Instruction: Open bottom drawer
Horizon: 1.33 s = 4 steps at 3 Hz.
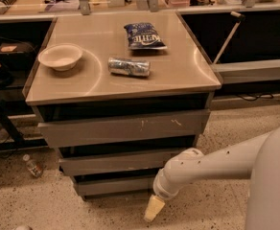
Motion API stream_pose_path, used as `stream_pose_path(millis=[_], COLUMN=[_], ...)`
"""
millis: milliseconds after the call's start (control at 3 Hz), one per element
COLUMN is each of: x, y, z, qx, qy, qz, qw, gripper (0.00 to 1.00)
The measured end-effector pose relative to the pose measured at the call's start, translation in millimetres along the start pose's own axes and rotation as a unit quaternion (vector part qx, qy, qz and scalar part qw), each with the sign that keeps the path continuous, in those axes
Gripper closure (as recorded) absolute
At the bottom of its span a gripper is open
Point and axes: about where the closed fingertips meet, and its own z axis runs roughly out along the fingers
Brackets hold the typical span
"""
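The bottom drawer (112,185) is the lowest, narrowest grey front of the three-drawer cabinet, and it looks closed. Above it sit the middle front (116,161) and the widest front with white scratches (125,127). My gripper (154,208) hangs from the white arm (212,164) at the lower right. It sits in front of and slightly below the bottom drawer's right end, near the floor. Only one yellowish finger tip shows.
On the cabinet top (178,75) lie a white bowl (60,56), a crushed can (128,66) and a blue chip bag (144,36). A small bottle (33,166) lies on the speckled floor at the left. Dark shelving stands on both sides.
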Motion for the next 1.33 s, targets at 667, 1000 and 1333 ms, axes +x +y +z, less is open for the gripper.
stream_pose_path(millis=[667, 1000, 1333], x=[12.1, 34.0, 55.5], y=[-6.5, -30.3, -61.1], z=[36.3, 95.4, 172.2], qx=[-0.007, -0.007, -0.007], qy=[0.011, 0.020, 0.035], qz=[0.005, 0.029, 0.049], qw=[0.9999, 0.9994, 0.9982], gripper=[0.00, 0.00, 0.00])
